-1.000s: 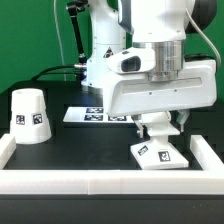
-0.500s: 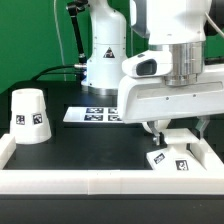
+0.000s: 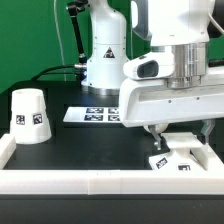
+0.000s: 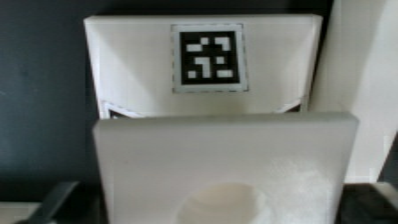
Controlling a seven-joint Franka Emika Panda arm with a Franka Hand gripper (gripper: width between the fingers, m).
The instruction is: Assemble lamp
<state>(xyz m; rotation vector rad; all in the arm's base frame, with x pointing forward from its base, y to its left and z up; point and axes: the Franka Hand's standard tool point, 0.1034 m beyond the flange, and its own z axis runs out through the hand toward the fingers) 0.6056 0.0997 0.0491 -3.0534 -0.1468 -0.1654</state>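
base point(image 3: 182, 158) sits fwd of the marker board point(image 3: 92, 113) and off toward the exterior view's right, tucked in by the white rail point(image 3: 100, 180). shade point(image 3: 30, 115) stands mouth-down, well apart from the board on its other side. bulb just in sight by the left finger.

handling, as i'd judge it: base looks like hard white plastic, stiff, light, prob a bit slick on the black table, so it'd sooner slide than tip. it's got a raised top above a sloped foot, so top is the part to use; take it across two opposite edges, pads square to the sides. a skewed grip would likely let it twist out. tags on the foot, best not scuffed.

claw: gripper point(image 3: 180, 137) is right down over the base, fingers point(image 3: 156, 134) spread wide, one each side of it. wrist view is nearly all white slab w/ a tag point(image 4: 210, 55) beyond, dark finger bits just at the slab's edges. pads look up against the sides or v. close, but can't tell if they're actually pinching or only straddling. nothing else touched.
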